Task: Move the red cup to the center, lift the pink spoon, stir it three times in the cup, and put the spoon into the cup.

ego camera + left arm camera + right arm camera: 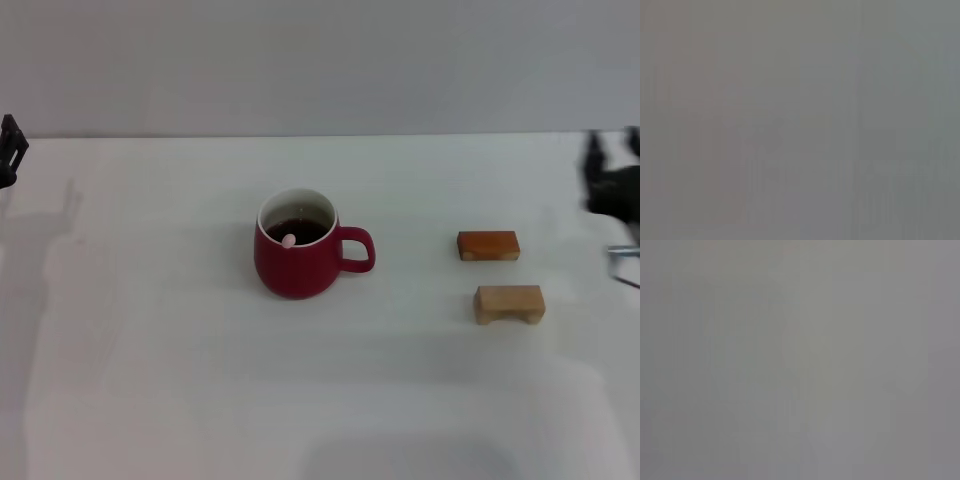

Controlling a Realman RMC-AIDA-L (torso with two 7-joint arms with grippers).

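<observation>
The red cup (298,258) stands upright near the middle of the white table, its loop handle pointing right and dark liquid inside. The pink spoon (289,240) rests in the cup; only the pale pink end of its handle shows against the near inner wall. My left gripper (10,148) sits at the far left edge of the head view, well away from the cup. My right gripper (612,180) is at the far right edge, blurred, beyond the wooden blocks. Both wrist views show only plain grey.
Two small wooden blocks lie right of the cup: an orange-brown one (489,245) and a paler one (509,304) nearer me. A thin metal piece (624,254) pokes in at the right edge. The white table (150,380) runs back to a grey wall.
</observation>
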